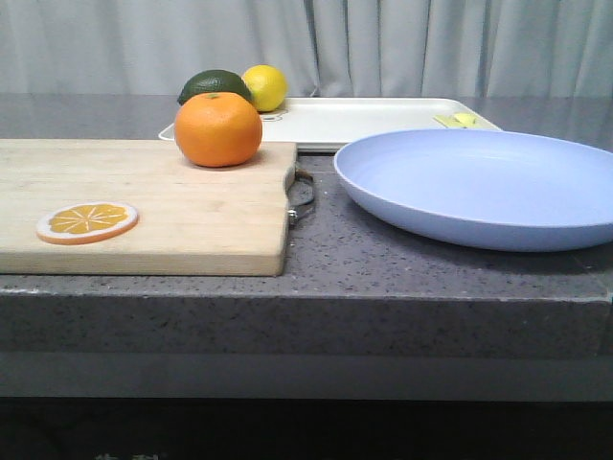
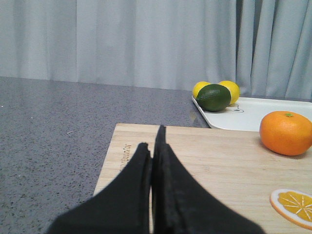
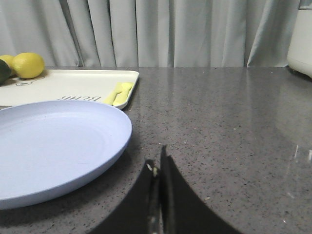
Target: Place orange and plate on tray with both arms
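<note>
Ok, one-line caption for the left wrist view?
Closed left gripper over the cutting board, orange ahead, untouched, tray behind.

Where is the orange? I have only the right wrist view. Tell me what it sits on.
Observer: The orange sits on a wooden cutting board, at the board's far right corner, just short of the tray.
Operator: Report the left gripper.
Observer: The left gripper is shut and empty. It is aimed across the board and is well clear of the orange.
Operator: Name anything else on that board.
Observer: Only an orange slice, lying flat near the front left.
</note>
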Motion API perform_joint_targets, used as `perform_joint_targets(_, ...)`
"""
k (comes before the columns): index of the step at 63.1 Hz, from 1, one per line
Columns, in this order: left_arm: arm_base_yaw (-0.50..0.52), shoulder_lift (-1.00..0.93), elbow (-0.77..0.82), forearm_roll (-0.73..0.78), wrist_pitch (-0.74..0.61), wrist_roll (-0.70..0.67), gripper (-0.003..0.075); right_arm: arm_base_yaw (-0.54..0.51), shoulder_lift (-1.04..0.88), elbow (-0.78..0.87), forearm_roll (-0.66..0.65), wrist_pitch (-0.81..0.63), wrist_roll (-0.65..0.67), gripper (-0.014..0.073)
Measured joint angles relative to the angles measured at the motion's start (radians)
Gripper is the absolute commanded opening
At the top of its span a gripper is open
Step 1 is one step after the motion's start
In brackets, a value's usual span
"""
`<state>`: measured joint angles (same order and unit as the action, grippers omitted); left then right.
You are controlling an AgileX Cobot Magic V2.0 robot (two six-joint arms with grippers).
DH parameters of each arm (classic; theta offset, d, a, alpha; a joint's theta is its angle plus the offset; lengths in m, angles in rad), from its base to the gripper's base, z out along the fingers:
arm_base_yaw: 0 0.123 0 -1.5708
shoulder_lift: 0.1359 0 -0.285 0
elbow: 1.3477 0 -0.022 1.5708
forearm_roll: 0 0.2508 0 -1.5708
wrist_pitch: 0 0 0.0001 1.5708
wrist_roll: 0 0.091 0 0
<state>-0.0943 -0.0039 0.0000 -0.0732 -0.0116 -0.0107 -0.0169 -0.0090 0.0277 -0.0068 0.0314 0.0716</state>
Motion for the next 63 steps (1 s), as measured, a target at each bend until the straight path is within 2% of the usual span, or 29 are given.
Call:
perform_joint_targets(38, 0.0, 0.0, 0.0, 0.0, 0.0, 0.0, -0.0018, 0.0, 0.0, 0.0, 0.0, 0.0, 0.0, -0.006)
perform_joint_targets(51, 0.0, 0.0, -0.001, 0.0, -0.062, 0.0, -0.0018, 0.0, 0.0, 0.0, 0.0, 0.0, 0.0, -0.006)
perform_joint_targets(63, 0.0, 0.0, -0.079, 0.0, 0.005, 0.0, -0.0018, 0.0, 0.0, -0.056, 0.0, 0.055, 0.0, -0.006)
